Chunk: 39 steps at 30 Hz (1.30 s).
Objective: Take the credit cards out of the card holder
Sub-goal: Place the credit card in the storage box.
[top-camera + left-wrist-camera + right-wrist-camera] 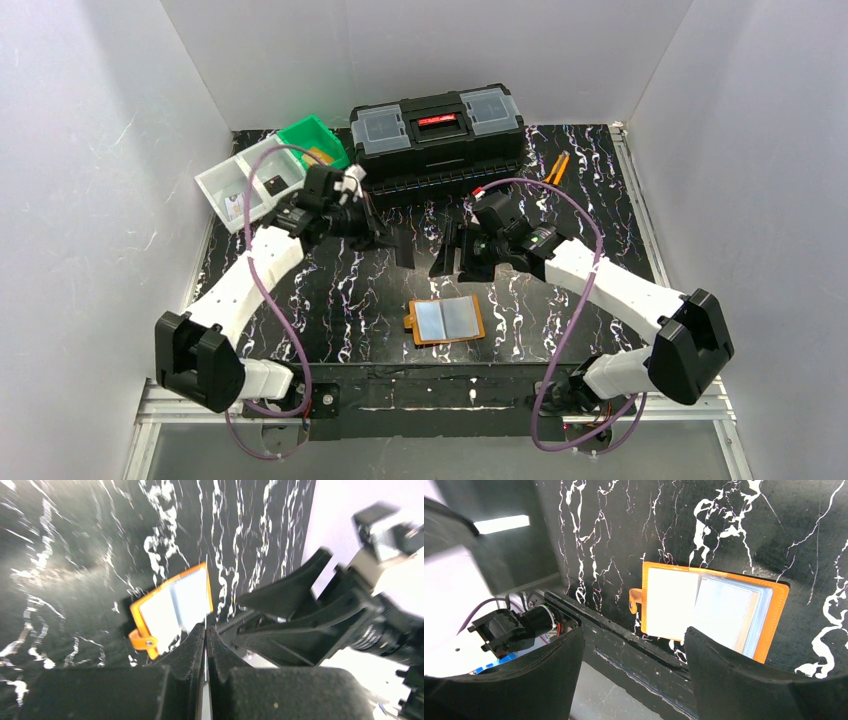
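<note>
The orange card holder point(445, 320) lies open on the black marbled table near its front edge, clear pockets up. It also shows in the left wrist view point(172, 610) and the right wrist view point(709, 607). My left gripper point(400, 250) hangs above the table behind the holder. Its jaws are shut point(205, 630) on a thin credit card point(205, 615) seen edge-on. My right gripper point(452, 262) hangs beside it, facing it, open and empty point(634, 650). Dark cards point(272, 184) lie in the white bin. A gold-tan card point(322, 155) lies in the green bin.
A black toolbox point(437, 135) stands at the back centre. Orange-handled pliers point(556, 168) lie to its right. The white bin point(222, 180) and green bin point(305, 133) stand at the back left. White walls close in three sides.
</note>
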Available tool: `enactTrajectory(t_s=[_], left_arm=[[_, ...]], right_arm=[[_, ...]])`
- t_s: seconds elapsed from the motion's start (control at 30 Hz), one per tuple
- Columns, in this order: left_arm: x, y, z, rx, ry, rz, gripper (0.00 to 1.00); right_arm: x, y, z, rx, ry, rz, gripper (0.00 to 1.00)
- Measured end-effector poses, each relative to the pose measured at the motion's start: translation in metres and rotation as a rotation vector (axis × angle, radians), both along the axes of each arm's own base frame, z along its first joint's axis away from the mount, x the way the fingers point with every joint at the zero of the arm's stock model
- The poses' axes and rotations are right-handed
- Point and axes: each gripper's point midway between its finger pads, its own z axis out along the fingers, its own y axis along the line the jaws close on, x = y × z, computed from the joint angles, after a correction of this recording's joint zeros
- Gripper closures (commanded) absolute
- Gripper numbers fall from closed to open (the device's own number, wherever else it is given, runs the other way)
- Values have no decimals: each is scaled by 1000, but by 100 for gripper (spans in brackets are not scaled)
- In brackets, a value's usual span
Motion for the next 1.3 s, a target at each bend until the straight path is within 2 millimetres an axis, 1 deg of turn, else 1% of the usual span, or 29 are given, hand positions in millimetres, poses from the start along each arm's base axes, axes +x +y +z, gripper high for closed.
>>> enactTrajectory(t_s=[0.13,0.23,0.27,0.37,0.4,0.47,0.5,0.57,0.6,0.73,0.93,1.13,1.17,1.3], left_arm=[[34,30,35,71,-104,122,100],[58,64,57,174,-178,241,100],[63,72,62,203,-193,269,100],[90,106,75,333,-241,382,100],[102,119,78,381,-254,421,100],[124,139,78,464,-259,478,100],[133,148,76,494,-256,501,100],[160,175,66,573,-236,563,100],[169,185,62,597,-225,584,100],[208,230,35,691,-166,666,100],[262,283,0,792,-122,744,100],[296,314,-35,866,-104,774,100],[300,317,-42,878,-99,772,100],[310,324,-61,910,-88,761,100]], right_arm=[[2,-3,8,16,-22,-5,19],[2,-6,16,30,-43,-8,19],[2,-7,18,33,-49,-8,19],[2,-12,23,34,-71,-10,19],[2,-14,24,30,-76,-12,19],[1,-19,26,24,-83,-16,19],[0,-21,27,21,-86,-18,19],[-2,-26,28,13,-92,-22,18],[-3,-29,29,12,-101,-24,18],[-7,-35,31,3,-112,-25,18],[-8,-41,28,-25,-126,-10,17],[-6,-45,23,-57,-139,1,17],[-6,-45,22,-61,-139,4,17],[-5,-45,17,-74,-132,11,17]])
